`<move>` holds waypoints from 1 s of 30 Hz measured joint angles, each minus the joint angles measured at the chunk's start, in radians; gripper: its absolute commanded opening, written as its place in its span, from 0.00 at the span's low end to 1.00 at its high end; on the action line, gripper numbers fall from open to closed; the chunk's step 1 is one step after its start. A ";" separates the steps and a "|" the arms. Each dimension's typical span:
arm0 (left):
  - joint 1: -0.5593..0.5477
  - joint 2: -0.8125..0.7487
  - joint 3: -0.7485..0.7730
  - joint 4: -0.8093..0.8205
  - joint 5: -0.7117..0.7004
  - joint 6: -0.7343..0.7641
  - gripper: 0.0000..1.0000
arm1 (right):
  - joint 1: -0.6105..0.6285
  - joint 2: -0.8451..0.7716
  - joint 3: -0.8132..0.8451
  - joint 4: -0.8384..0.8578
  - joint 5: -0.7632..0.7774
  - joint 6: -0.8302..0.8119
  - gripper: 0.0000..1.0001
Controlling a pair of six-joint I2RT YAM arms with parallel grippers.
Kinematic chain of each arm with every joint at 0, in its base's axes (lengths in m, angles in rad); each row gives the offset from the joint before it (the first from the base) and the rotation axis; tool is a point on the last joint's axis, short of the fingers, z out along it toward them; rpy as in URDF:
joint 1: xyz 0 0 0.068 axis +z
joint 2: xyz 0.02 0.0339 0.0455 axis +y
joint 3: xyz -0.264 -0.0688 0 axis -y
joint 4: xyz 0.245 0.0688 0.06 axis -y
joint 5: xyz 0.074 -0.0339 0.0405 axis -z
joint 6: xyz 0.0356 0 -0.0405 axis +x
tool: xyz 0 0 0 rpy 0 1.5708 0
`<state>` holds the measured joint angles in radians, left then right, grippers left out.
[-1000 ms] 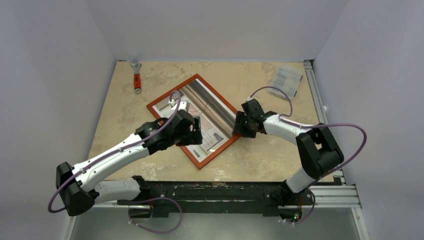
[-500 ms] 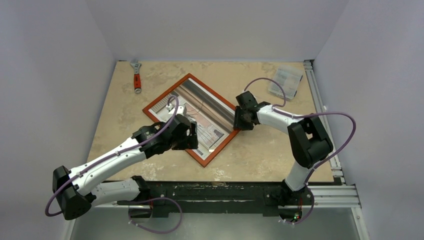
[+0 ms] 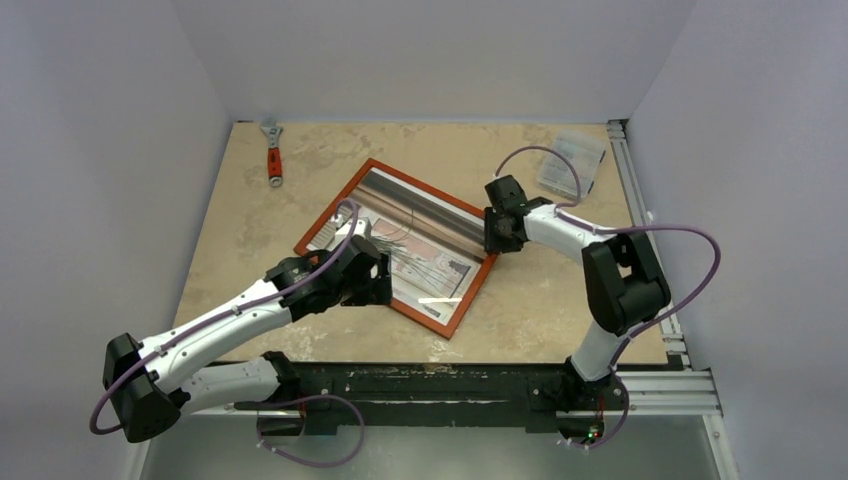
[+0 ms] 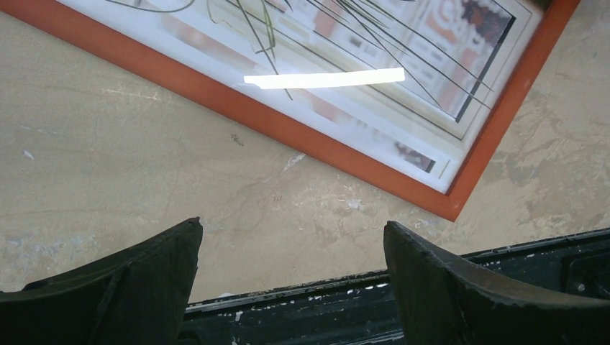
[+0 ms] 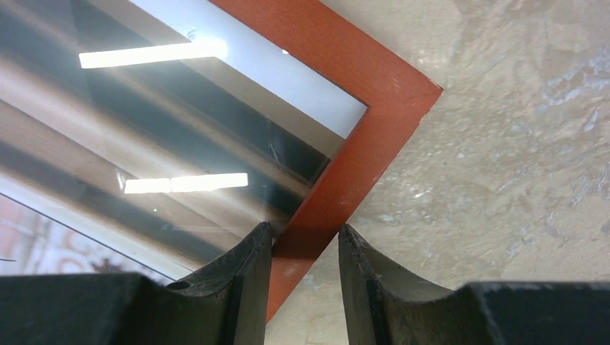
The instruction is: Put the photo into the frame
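Right wrist view has the right end effector [image 5: 303,231] clenched across the narrow rail of the frame [image 5: 345,68] just short of its corner, one finger inside on the photo [image 5: 144,144] and the other outside on the surface [image 5: 503,180]. The photo lies face up inside the frame, which rests flat and askew near the middle of the surface. Whether all four edges are seated I cannot tell, since the left arm hides part of it from above.

The left end effector [image 4: 291,287] hangs released and empty, jaws wide, over bare surface just beside the frame's near corner.

The frame looks thin, light and stiff, so it should skate readily on this smooth top and swing about whichever point is held. The rail offers only a shallow bite. A hold at mid-rail or a corner would serve better than pressing on the face. The photo looks glossy, with lamp glare lying across it, and is probably a bendy sheet that would scuff or crease under a fingertip.

The surface is tan and stone-patterned, with pale walls on three sides. A wrench [image 3: 273,160] lies at the far left and a clear box [image 3: 570,165] at the far right, both well apart from the frame.
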<state>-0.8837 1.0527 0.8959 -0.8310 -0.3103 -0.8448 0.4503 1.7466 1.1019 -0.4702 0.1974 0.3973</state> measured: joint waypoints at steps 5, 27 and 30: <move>0.000 -0.001 -0.016 0.006 0.001 0.000 0.94 | -0.145 -0.045 -0.056 0.013 -0.160 -0.010 0.40; 0.000 0.016 -0.056 0.072 0.034 -0.008 0.95 | -0.097 -0.244 -0.282 -0.046 -0.292 -0.019 0.33; 0.004 0.016 -0.058 0.066 0.033 -0.007 0.95 | -0.065 -0.232 -0.262 -0.061 -0.253 -0.012 0.14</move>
<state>-0.8799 1.0691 0.8375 -0.7647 -0.2775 -0.8520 0.3855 1.5146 0.8398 -0.5312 -0.0551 0.3851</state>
